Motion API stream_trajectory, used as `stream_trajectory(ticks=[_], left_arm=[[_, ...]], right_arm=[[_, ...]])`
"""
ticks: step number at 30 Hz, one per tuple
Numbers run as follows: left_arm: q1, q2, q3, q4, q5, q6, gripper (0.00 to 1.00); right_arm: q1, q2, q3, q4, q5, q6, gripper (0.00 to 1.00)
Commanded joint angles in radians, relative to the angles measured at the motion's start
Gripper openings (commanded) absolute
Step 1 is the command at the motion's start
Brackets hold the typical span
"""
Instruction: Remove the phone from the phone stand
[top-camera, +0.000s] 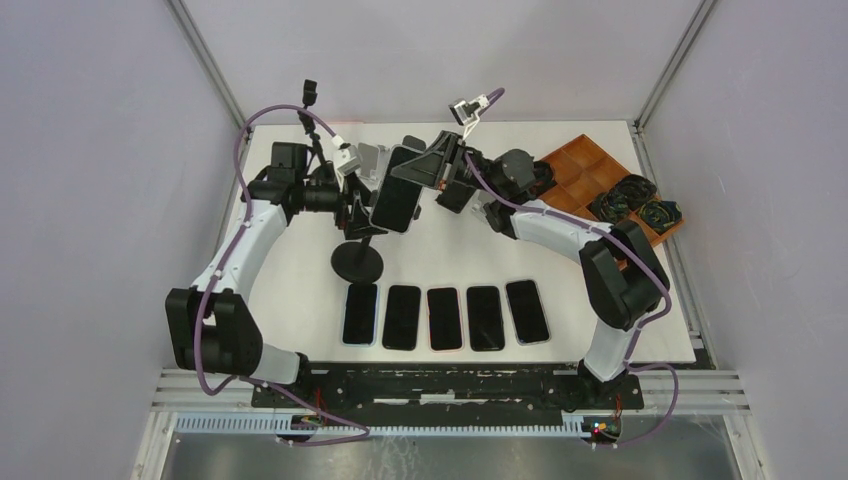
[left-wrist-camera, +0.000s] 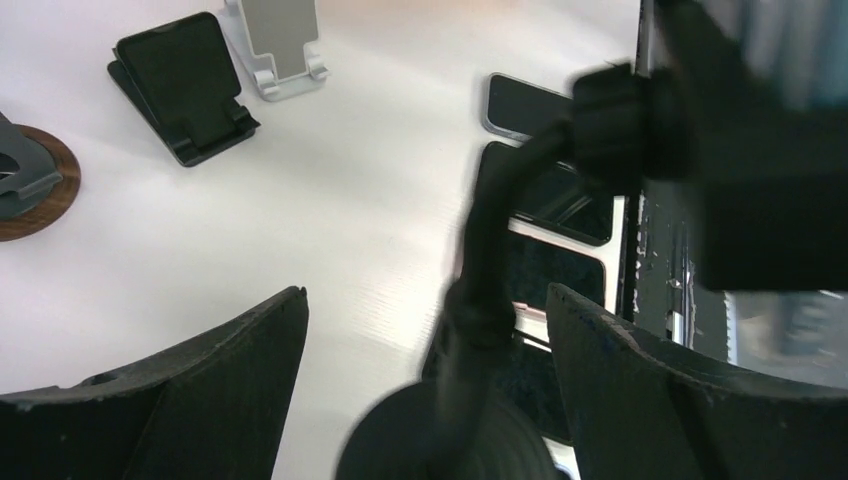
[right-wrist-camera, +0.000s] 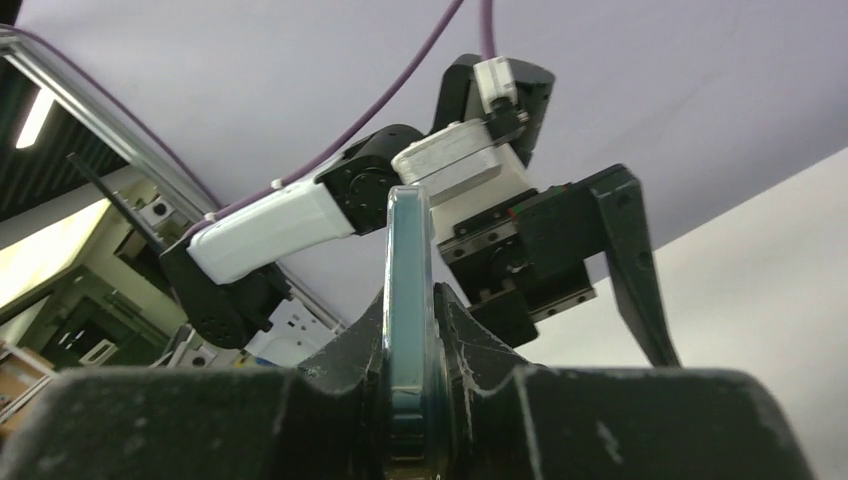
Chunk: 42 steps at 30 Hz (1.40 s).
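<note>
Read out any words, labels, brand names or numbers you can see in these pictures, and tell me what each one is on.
No text can be read in any view.
Black-screened phone on the black round-footed stand: screen dark, no brand visible.
Five dark phones lying in a row: blank screens.
Brown compartment tray: no lettering shows.

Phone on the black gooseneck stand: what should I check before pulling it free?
1. Right gripper jaws shut on the dark-screened phone's edge: ok.
2. Left gripper bracing the black gooseneck stand: not ok; jaws open around the stem.
3. Stand's round base flat on the white table: ok.
4. Phone released from the stand's holder: cannot tell.
5. Row of five flat phones untouched by either arm: ok.
</note>
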Motion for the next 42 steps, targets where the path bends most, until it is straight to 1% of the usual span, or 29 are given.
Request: stream_trajectory(ticks=[1,4,6,9,11,13,14,15,20,23,27,32,42], left_arm=[[-0.003,-0.022,0.037,0.066,0.01,-0.051,0.91],[-0.002,-0.024,0.037,0.067,0.009,-0.053,0.83],[-0.002,-0.025,0.041,0.066,0.012,-0.064,0.72],[-0.003,-0.035,0.042,0.066,0.023,-0.086,0.49],[-0.004,-0.05,0.039,0.064,0.026,-0.094,0.31],[-0.004,-0.063,0.039,0.036,0.021,-0.073,0.1],[-0.003,-0.069,0.038,0.02,0.016,-0.057,0.04],[-0.003,-0.072,0.038,-0.007,0.01,-0.028,0.03],[-0.003,-0.07,0.024,-0.184,-0.009,0.175,0.02],[-0.003,-0.054,0.02,-0.257,-0.008,0.251,0.02],[-0.002,-0.049,-0.007,-0.263,-0.011,0.273,0.02],[-0.002,-0.056,-0.013,-0.263,0.004,0.288,0.02],[-0.003,-0.092,-0.021,-0.263,0.014,0.298,0.02]], right_arm=[[0.016,-0.048,0.001,0.263,0.079,0.125,0.0],[0.023,-0.061,-0.006,0.272,0.087,0.125,0.0],[0.028,-0.068,-0.009,0.277,0.093,0.123,0.0],[0.033,-0.09,-0.029,0.246,0.104,0.081,0.0],[0.032,-0.112,-0.05,0.218,0.112,0.041,0.0],[0.033,-0.129,-0.058,0.182,0.11,0.004,0.0],[0.031,-0.136,-0.059,0.165,0.107,-0.011,0.0],[0.028,-0.14,-0.058,0.161,0.103,-0.017,0.0],[-0.008,-0.167,-0.043,0.184,0.104,0.003,0.0],[-0.042,-0.196,-0.028,0.173,0.106,-0.001,0.0],[-0.085,-0.255,-0.015,0.133,0.102,-0.031,0.0],[-0.108,-0.321,-0.024,0.079,0.112,-0.083,0.0],[-0.107,-0.327,-0.032,0.092,0.125,-0.07,0.0]])
